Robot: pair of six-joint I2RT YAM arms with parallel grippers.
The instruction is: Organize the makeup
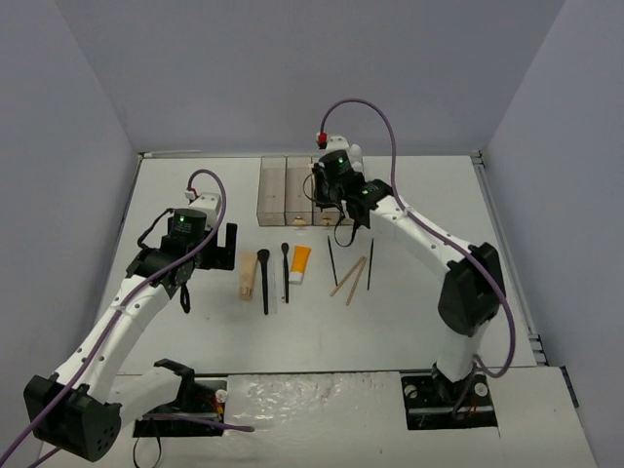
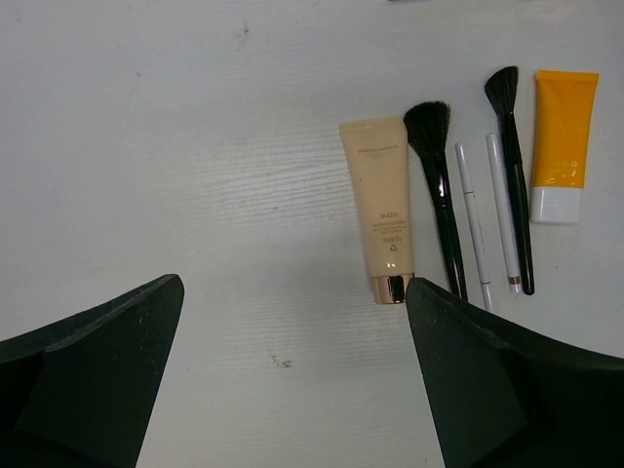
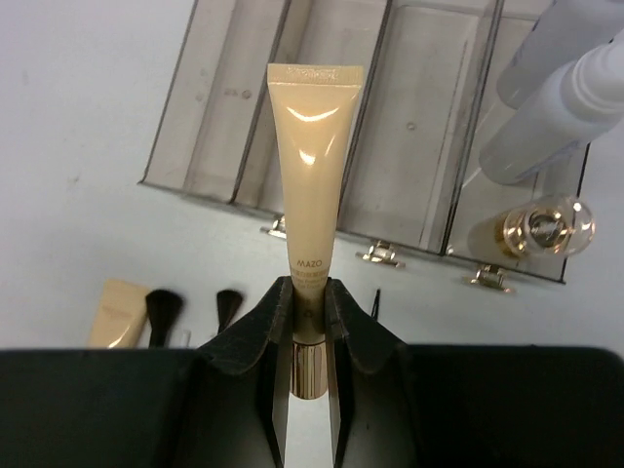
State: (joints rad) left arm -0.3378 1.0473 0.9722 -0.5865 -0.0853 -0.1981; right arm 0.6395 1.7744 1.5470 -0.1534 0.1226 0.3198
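Note:
My right gripper [image 3: 310, 292] is shut on a beige tube [image 3: 310, 175], gripped just above its gold cap and held over the clear four-compartment box [image 3: 244, 107]; in the top view this gripper [image 1: 333, 210] hangs at the box's [image 1: 283, 190] right end. My left gripper [image 2: 294, 292] is open and empty above bare table, left of a second beige tube [image 2: 380, 210]. Beside that tube lie two black brushes [image 2: 439, 195] [image 2: 512, 166], two thin white pencils [image 2: 473, 219] and an orange tube [image 2: 561, 146]. Black pencils [image 1: 331, 261] and tan sticks [image 1: 349, 278] lie further right.
White bottles [image 3: 556, 97] and a gold-capped bottle [image 3: 536, 229] stand in the box's rightmost compartment. The other three compartments look empty. Grey walls close the table [image 1: 439, 292] on three sides. My left gripper [image 1: 210, 268] hovers left of the row of makeup.

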